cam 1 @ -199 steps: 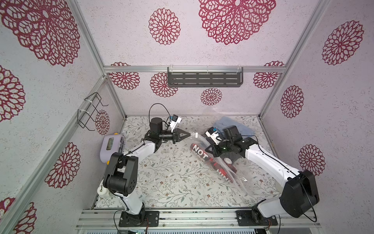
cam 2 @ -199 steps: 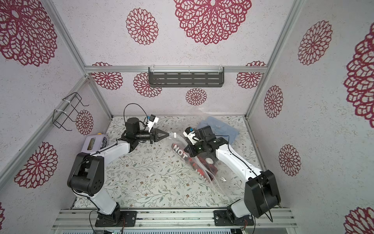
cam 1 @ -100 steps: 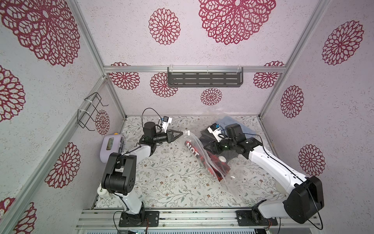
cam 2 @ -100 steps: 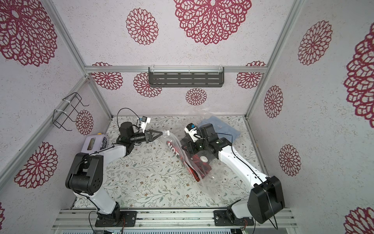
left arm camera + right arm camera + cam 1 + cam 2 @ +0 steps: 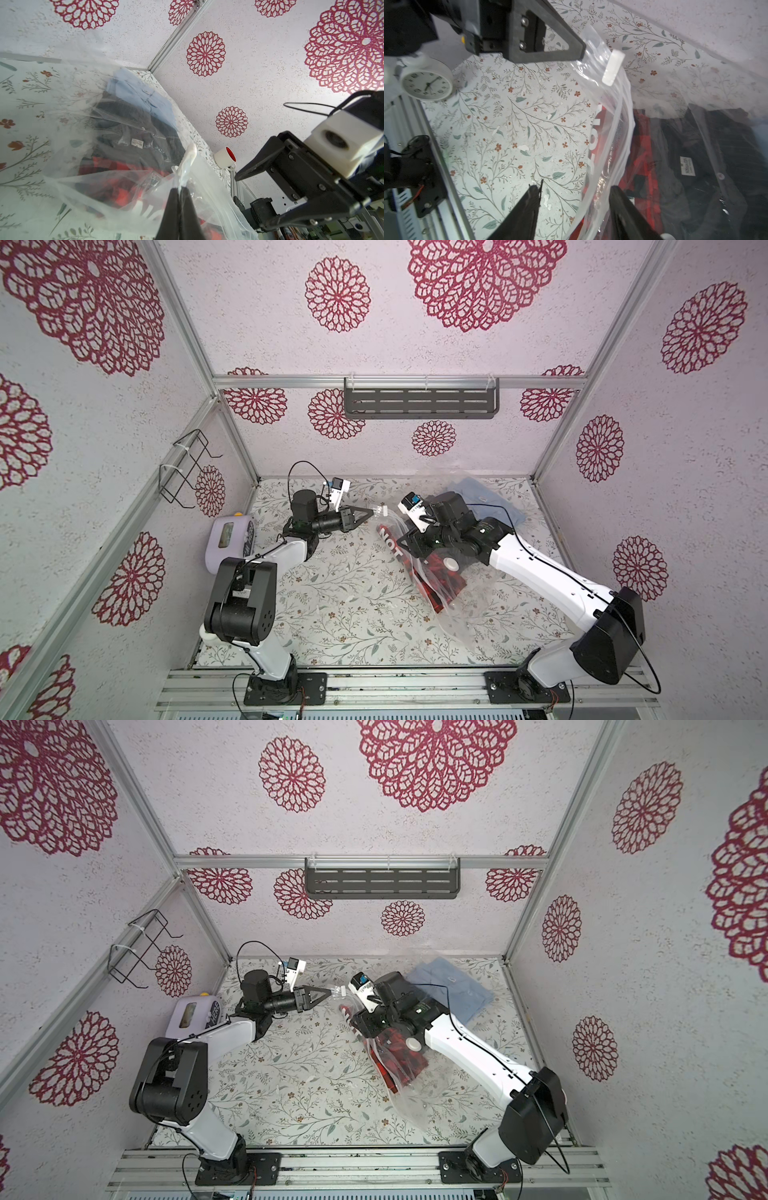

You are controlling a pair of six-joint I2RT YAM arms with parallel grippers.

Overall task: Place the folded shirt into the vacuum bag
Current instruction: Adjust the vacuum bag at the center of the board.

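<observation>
Clear plastic lies nearest: the closed end of the vacuum bag (image 5: 453, 610) rests flat on the flowered table (image 5: 340, 605), on the near right, and the bag runs from there toward the far middle. A little farther along, the white valve cap (image 5: 449, 563) sits on its upper face, with red checked cloth (image 5: 442, 585) showing through the film beneath. Farther in is the folded shirt (image 5: 708, 158), dark with a small white label at the collar. It is inside the bag and past the rim, so I judge the placing itself is about done. My right gripper (image 5: 576, 187) hangs at the mouth with its fingers well apart and nothing pinched. The bag's rim runs past them, and the gap should let me draw back without dragging the film or the cloth. Beyond that, my left gripper (image 5: 179, 189) is clamped tight on the far left corner of the mouth, just short of the white tab (image 5: 612, 68) on the zip strip. It holds that corner up off the table, which keeps the mouth gaping rather than flat. At the far right a light blue shirt (image 5: 486, 497) lies folded by the back wall. It seems to be outside the bag, though loose film rises in front of it and I cannot be sure.
</observation>
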